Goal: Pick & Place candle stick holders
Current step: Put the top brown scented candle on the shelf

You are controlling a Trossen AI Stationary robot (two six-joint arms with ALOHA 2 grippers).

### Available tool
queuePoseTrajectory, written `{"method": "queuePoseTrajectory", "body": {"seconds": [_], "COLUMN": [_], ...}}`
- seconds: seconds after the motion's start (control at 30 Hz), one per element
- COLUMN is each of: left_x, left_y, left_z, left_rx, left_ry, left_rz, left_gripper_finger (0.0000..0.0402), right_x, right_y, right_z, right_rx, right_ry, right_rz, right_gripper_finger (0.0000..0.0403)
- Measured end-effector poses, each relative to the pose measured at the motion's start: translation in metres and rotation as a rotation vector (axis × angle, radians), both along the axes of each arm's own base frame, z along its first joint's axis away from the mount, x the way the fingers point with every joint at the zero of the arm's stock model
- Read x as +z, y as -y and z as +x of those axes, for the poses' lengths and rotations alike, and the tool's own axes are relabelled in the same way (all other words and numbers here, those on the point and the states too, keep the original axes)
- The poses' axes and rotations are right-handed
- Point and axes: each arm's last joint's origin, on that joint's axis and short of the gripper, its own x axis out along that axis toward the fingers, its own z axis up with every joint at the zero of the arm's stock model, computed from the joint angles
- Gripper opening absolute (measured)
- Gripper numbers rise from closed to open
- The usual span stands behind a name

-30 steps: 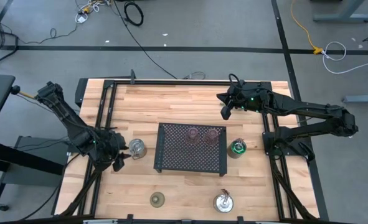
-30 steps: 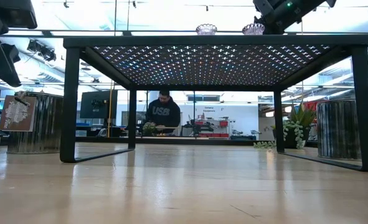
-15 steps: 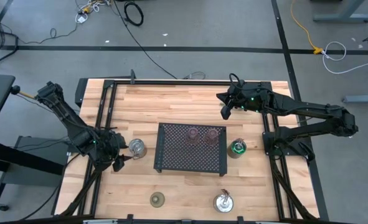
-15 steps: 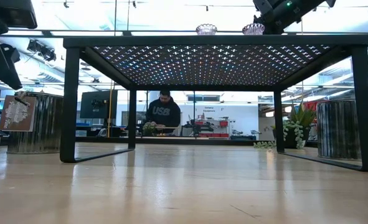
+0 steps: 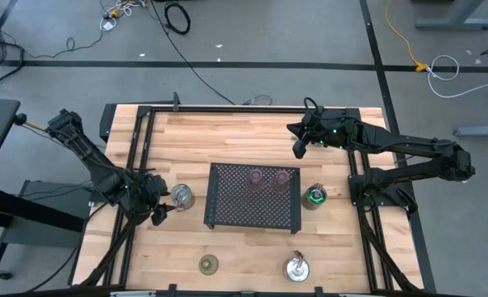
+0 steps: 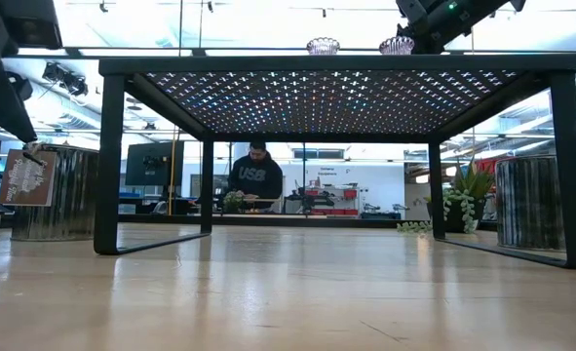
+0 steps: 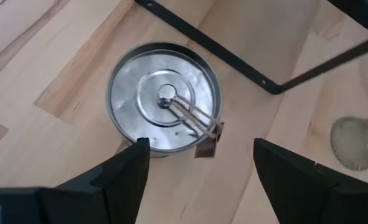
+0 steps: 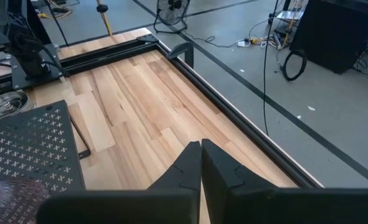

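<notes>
My left gripper (image 7: 199,168) had just spread its fingers (image 7: 124,171) beside the silver holder (image 7: 164,96) on the tabletop (image 7: 40,81), ready to grasp; my right fingers (image 8: 187,168) stayed pressed together.

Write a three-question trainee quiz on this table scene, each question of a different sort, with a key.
1. True or false: both pink candle holders stand on top of the black perforated tray.
2. Multiple choice: the left tool is
A. shut on a pink holder
B. open above the silver candle holder that stands left of the tray
C. resting on the tray
3. Fill in: the right tool is ____, over bare wood at the table's far side.

Key: 1 true; 2 B; 3 shut.
</notes>
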Motion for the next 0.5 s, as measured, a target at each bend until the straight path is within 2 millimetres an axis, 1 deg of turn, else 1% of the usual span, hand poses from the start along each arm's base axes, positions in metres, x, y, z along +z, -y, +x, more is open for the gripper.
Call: {"method": "queuePoseTrajectory", "body": {"seconds": [0.5], "left_x": [-0.0003], "left_y": [-0.0098], "left_z": [0.0075], "left_rx": [0.091], "left_ry": [-0.016], "left_rz": [-0.026], "left_gripper_finger": [0.0289], "right_x": [-0.0001], "right_y": [0.0], "right_z": [0.0], "right_rx": [0.008], "right_ry": [-0.009], "right_rz": [-0.014], "right_gripper_finger": [0.0013]}}
